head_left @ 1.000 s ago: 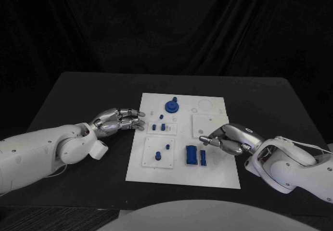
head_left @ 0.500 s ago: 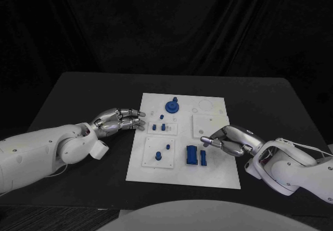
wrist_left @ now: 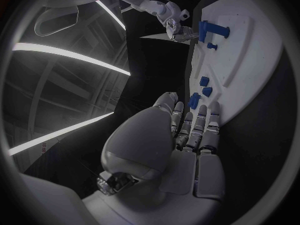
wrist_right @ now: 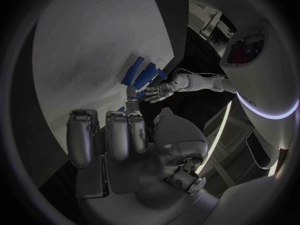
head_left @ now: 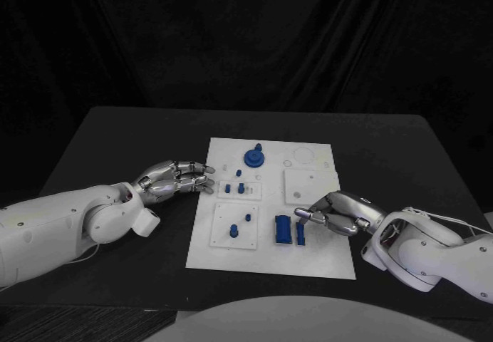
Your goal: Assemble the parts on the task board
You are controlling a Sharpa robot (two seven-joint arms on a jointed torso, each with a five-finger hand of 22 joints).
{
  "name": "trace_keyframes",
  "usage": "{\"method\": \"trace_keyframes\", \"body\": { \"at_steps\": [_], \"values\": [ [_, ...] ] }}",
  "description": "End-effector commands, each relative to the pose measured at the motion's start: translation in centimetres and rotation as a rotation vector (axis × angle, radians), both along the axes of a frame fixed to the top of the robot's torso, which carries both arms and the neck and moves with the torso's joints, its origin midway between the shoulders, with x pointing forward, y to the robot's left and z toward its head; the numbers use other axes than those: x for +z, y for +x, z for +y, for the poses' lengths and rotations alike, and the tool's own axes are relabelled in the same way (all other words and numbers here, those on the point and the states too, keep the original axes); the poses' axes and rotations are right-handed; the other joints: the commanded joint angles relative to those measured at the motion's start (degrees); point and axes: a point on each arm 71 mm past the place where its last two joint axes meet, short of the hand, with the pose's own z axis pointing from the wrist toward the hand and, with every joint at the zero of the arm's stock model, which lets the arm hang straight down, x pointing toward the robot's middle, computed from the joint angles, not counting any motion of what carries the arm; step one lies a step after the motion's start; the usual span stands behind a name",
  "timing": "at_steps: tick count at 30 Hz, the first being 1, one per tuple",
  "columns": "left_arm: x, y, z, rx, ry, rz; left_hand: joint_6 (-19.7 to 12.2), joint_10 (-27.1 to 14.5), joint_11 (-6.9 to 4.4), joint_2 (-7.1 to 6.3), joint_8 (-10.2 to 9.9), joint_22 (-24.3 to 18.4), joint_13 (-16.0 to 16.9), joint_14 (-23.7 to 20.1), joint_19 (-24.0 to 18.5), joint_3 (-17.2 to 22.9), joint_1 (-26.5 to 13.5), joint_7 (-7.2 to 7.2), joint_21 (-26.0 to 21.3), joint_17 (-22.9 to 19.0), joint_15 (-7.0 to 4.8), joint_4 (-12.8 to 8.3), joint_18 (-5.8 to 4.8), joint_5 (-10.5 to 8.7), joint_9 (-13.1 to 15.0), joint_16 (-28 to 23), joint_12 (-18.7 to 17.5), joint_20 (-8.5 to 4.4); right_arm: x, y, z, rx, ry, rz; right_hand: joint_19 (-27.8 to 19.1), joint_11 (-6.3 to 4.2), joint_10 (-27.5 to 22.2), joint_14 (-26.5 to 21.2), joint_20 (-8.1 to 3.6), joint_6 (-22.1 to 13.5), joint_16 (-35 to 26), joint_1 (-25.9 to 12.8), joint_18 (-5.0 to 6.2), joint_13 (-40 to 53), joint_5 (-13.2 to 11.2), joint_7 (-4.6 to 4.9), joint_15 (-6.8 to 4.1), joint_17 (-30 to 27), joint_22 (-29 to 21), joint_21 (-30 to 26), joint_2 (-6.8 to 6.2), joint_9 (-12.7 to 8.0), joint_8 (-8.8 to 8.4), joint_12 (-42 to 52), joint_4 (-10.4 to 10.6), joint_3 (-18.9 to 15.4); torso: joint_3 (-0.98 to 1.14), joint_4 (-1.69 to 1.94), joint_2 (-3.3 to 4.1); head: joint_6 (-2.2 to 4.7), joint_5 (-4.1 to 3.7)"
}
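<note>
- Here, the right hand [head_left: 337, 211] reaches over the white board [head_left: 318, 260], fingertips at a blue block [head_left: 301, 234]; grip unclear.
- Left hand [head_left: 174, 177] open, holding nothing, beside the board's edge.

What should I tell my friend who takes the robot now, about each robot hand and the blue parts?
Left robot hand: open, holds nothing, at the board's left edge beside the small parts.
Right robot hand: over the board's right side, fingertips at the thin blue part; whether it grips the part cannot be told.
Parts: round knob part at the far end, two pegs on the near-left plate, block beside the thin part.
Done: several parts stand on the board.
Left: the far-right plate has no blue parts.
</note>
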Motion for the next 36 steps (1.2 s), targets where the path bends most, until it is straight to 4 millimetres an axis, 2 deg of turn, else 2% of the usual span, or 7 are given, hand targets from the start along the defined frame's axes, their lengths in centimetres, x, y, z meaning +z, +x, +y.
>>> {"method": "trace_keyframes", "body": {
  "at_steps": [1, 14, 24, 30, 33, 34, 36],
  "values": [
    [0.0, -0.1, -0.2, -0.008, -0.020, 0.000, 0.2, 0.1, 0.23, 0.05, -0.4, 0.0, 0.0, 0.1, 0.3, 0.5, -0.4, 2.01, 0.3, -0.1, 0.06, 0.0, -0.94, 0.30, 0.0, 0.4, 0.4, 0.12, -0.5, -0.1, 0.0, -0.007, -0.021, 0.044, 4.8, 0.26, 6.0, 5.3, 0.10, 0.2, 0.1, 0.4, -0.24, 15.1, 0.3, 0.11, 0.13, 11.2, 14.3, 0.0, 0.01, 0.0, -0.38, 0.1, 0.0, 0.0, -0.01, -0.02, 0.01, -0.01, 0.01],
    [0.0, -0.1, -0.2, -0.008, -0.020, 0.002, 0.2, 0.1, 0.24, 0.05, -0.4, 0.0, 0.1, 0.1, 0.3, 0.5, -0.4, 2.01, 0.3, -0.1, 0.06, 0.0, -0.95, 0.30, 0.0, 0.4, 0.4, 0.12, -1.2, -0.1, -0.1, -0.036, -0.079, 0.088, 4.1, 0.42, 6.0, 4.9, 0.14, -1.0, -0.6, 2.1, 0.17, 15.1, 1.7, 0.34, 0.17, 9.3, 13.7, -1.4, -0.05, -0.7, -1.43, 0.1, -0.1, 0.6, 0.01, -0.03, 0.00, -0.01, 0.14],
    [0.0, -0.2, -0.1, 0.000, -0.026, -0.007, 0.3, 0.2, 0.32, 0.04, -0.4, 0.0, 0.1, 0.1, 0.3, 0.5, -0.5, 2.01, 0.3, -0.1, 0.07, -0.1, -0.96, 0.33, -0.1, 0.4, 0.6, 0.11, -0.9, 0.0, -0.1, -0.036, -0.057, 0.049, 3.8, 0.26, 6.0, 4.8, 0.37, -1.1, -0.9, 2.7, 0.31, 15.1, 0.5, 0.27, 0.48, 8.5, 13.5, -2.0, -0.28, -1.0, -1.52, 0.1, 0.0, 0.3, 0.00, 0.02, 0.03, -0.01, 0.22],
    [0.4, -0.6, 0.4, 0.029, -0.033, -0.034, 0.7, 0.8, 0.51, -0.15, -0.3, 0.1, 0.2, 0.5, 0.5, 0.8, -0.6, 2.06, 0.5, -0.1, 0.19, -0.4, -1.03, 0.61, 0.0, 0.6, 1.3, 0.11, 0.5, 0.0, -0.4, -0.061, 0.076, -0.045, 4.0, 0.36, 6.0, 4.8, 0.40, 1.9, -0.8, 2.7, 0.23, 15.1, -0.5, 0.30, 0.40, 8.8, 13.6, -1.7, -0.31, -0.5, -0.10, 0.1, 0.0, -0.3, 0.02, -0.01, -0.01, -0.01, 0.15],
    [0.9, -0.9, 0.7, 0.050, -0.039, -0.056, 1.0, 1.1, 0.60, -0.38, -0.3, 0.2, 0.3, 0.8, 0.8, 0.8, -0.7, 2.12, 0.7, 0.0, 0.30, -0.5, -1.13, 0.74, 0.0, 0.9, 1.5, 0.11, 1.9, 0.7, -0.7, -0.107, 0.179, -0.085, 3.3, -0.04, 6.0, 4.4, 0.32, 3.3, -1.7, 3.2, 0.57, 15.1, -0.6, -0.15, 0.30, 6.6, 13.2, -2.9, -0.46, -0.1, 0.57, 0.1, 0.0, -0.6, 0.03, -0.02, 0.00, -0.01, -0.14],
    [1.0, -1.0, 0.8, 0.058, -0.042, -0.066, 1.1, 1.1, 0.62, -0.39, -0.3, 0.2, 0.3, 0.8, 0.8, 0.9, -0.8, 2.12, 0.7, 0.0, 0.29, -0.5, -1.13, 0.75, 0.0, 0.9, 1.5, 0.11, 2.3, 1.1, -0.8, -0.124, 0.211, -0.094, 2.2, -0.50, 6.0, 3.7, 0.36, 3.9, -3.0, 3.7, 1.15, 15.1, -0.7, -0.55, 0.34, 3.7, 12.3, -5.0, -0.63, 0.1, 0.78, 0.1, 0.0, -0.9, 0.03, -0.02, 0.01, -0.01, -0.22],
    [1.9, -1.1, 1.0, 0.080, -0.055, -0.105, 1.3, 1.3, 0.68, -0.43, -0.3, 0.2, 0.3, 0.7, 0.9, 0.9, -1.0, 2.06, 0.8, -0.1, 0.12, -0.4, -1.10, 0.71, 0.0, 0.9, 1.6, 0.04, 3.9, 2.3, -1.0, -0.174, 0.308, -0.113, 0.0, -0.81, 5.6, 2.3, 0.29, 4.0, -6.1, 4.2, 2.16, 14.5, -1.5, -0.69, 0.21, -1.8, 10.7, -9.3, -0.66, 0.2, 0.66, -0.3, 0.0, -1.4, 0.03, -0.01, -0.02, -0.01, -0.31]
  ]
}}
